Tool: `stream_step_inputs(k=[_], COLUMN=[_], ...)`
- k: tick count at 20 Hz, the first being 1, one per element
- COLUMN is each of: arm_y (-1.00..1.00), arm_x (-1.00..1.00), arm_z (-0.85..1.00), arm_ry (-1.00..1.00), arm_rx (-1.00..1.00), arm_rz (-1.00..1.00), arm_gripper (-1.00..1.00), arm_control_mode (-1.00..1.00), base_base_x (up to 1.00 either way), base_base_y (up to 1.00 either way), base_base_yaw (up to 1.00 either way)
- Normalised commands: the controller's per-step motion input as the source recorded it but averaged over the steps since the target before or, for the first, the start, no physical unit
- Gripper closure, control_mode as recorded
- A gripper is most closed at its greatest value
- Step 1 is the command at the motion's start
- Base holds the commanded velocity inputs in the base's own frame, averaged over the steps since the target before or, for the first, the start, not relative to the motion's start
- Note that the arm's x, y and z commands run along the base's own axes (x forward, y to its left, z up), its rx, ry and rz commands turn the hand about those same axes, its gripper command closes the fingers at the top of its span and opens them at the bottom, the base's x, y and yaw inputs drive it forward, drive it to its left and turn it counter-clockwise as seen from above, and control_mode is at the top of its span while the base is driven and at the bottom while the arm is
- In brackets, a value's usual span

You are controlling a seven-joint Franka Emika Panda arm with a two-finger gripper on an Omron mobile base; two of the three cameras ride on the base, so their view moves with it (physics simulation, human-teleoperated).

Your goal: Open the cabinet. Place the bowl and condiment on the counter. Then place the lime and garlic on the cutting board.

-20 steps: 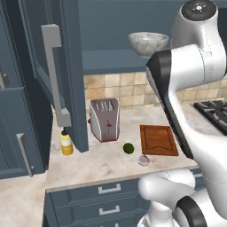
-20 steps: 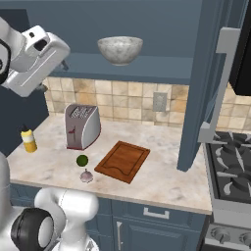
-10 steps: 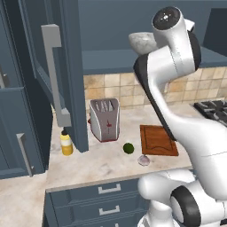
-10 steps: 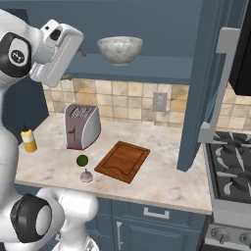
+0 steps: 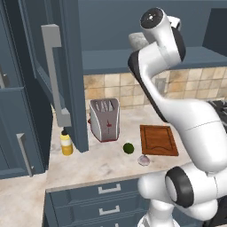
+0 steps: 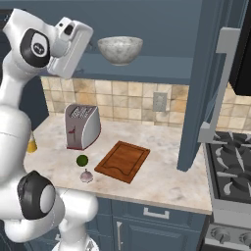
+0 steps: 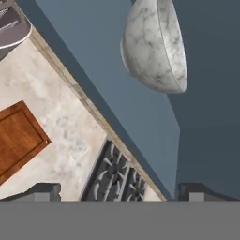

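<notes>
Cabinet (image 5: 66, 66) open, both slate-blue doors swung out; the second door with its long grey bar handle (image 6: 218, 88) hangs over the tabletop (image 6: 162, 171) beside the stove (image 6: 230, 166). Landmark: toaster (image 6: 82, 126), standing on the tabletop against the tiled backsplash. Bowl (image 6: 120, 50), grey-white marbled stone, sits upright on the cabinet's bottom shelf, above the toaster and a little toward the stove; in the hand view the bowl (image 7: 157, 44) appears rolled sideways at the top, free of any contact. Arm raised to shelf height, hand above the toaster with the pincer (image 7: 119, 191) just beside the bowl, not touching it; its 2 dark finger tips (image 7: 44, 190) stand spread wide with nothing between them. Condiment (image 5: 66, 144), yellow bottle with dark cap, already stands upright on the tabletop to the far side of the toaster from the stove, just beside the lower edge of the open door. Lime (image 6: 82, 160) lies on the tabletop in front of the toaster, toward the tabletop's front edge. Garlic (image 6: 86, 175) lies just in front of the lime, nearer the edge, apart from it. Cutting board (image 6: 122, 161) lies flat on the stove side of the toaster, set at an angle, with lime and garlic near its corner but off it.
</notes>
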Motion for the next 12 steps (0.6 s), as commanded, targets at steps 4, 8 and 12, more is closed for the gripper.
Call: stream_step_inputs(k=[4, 8, 12], arm_y=[-0.04, -0.12, -0.11], arm_x=[0.6, 0.56, 0.61], arm_z=[0.0, 0.0, 0.0], arm_ry=[0.0, 0.0, 0.01], arm_rx=[-0.14, -0.07, -0.01], arm_rz=[0.02, 0.04, 0.02], arm_gripper=[-1.0, -1.0, -1.0], arm_control_mode=[-1.0, -1.0, -1.0], base_base_x=[0.0, 0.0, 0.0], base_base_y=[0.0, 0.0, 0.0], base_base_yaw=[0.0, 0.0, 0.0])
